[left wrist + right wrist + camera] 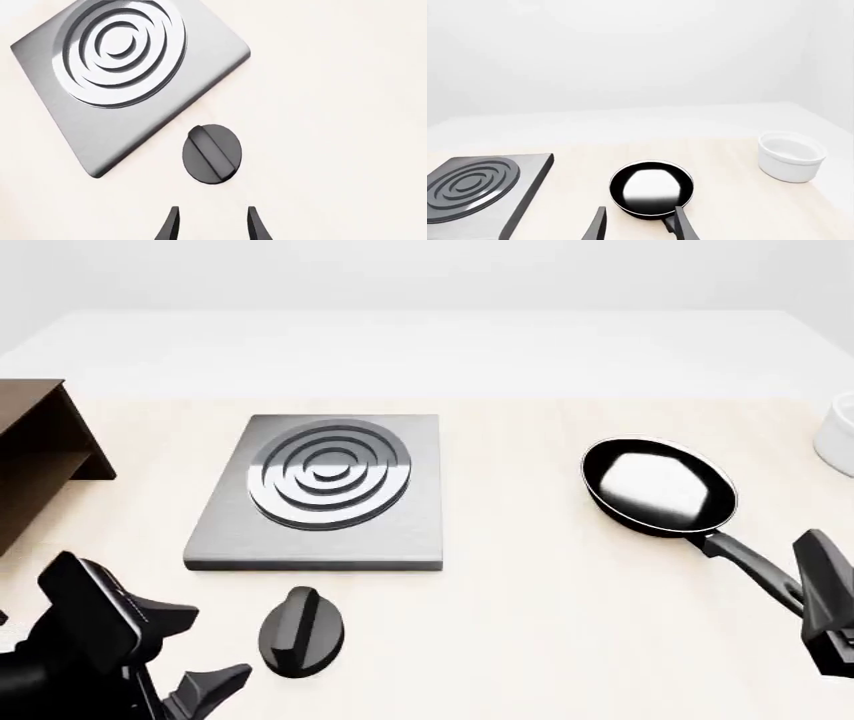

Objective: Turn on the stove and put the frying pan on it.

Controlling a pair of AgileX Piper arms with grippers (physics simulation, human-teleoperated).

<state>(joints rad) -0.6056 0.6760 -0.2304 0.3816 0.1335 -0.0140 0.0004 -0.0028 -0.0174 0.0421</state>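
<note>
1. The left gripper (211,225) is holding its two fingers apart with nothing between them; in the left wrist view the finger tips are showing at the bottom centre of the frame, short of the knob (212,154) and not touching it.
2. In the front view that gripper (200,690) is sitting at the lower left, just beside the black round knob (302,631), which is lying on the table (534,620) below the stove's near edge.
3. The right gripper (638,225) is also spreading its fingers apart, empty; in the right wrist view the pan's handle is running down beside one finger (684,227), and I cannot tell whether they are touching.
4. The frying pan (659,487) is resting on the table at the centre right of the front view, its handle pointing toward the lower right, well apart from the stove.
5. The stove (324,490) is lying flat at the centre left of that view, its ring burner bare.
6. A brown shelf (34,455) is standing at the left edge, and a white bowl (791,156) is sitting at the right of the right wrist view.
</note>
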